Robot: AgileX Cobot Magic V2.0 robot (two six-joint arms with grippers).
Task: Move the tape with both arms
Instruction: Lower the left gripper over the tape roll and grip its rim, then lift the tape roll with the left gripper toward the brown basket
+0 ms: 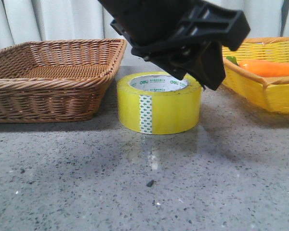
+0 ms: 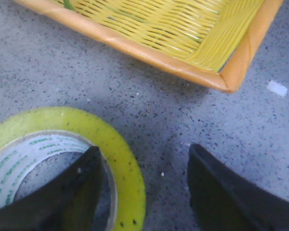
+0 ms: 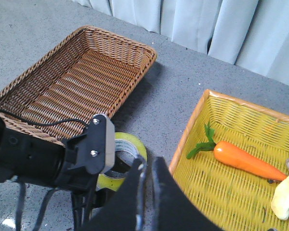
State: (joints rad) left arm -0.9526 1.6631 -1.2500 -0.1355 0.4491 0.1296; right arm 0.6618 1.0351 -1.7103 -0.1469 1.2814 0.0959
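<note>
The yellow tape [image 1: 159, 103] lies flat on the grey table, its white "deli" core facing up. My left gripper [image 1: 197, 79] comes down over its right side, open. In the left wrist view the left gripper [image 2: 144, 150] straddles the wall of the tape [image 2: 120, 159]: one finger [image 2: 79, 192] is inside the core, the other [image 2: 221, 192] is outside over bare table. My right gripper [image 3: 148, 166] is shut and empty, high above the table, looking down on the tape [image 3: 135, 147] and the left arm [image 3: 43, 163]. It does not show in the front view.
A brown wicker basket [image 1: 48, 96] stands left of the tape. A yellow basket [image 1: 269, 91] stands to its right and holds an orange carrot [image 1: 269, 67] and a pale yellow item [image 3: 286, 195]. The yellow basket's corner [image 2: 231, 77] is close beyond the left fingers.
</note>
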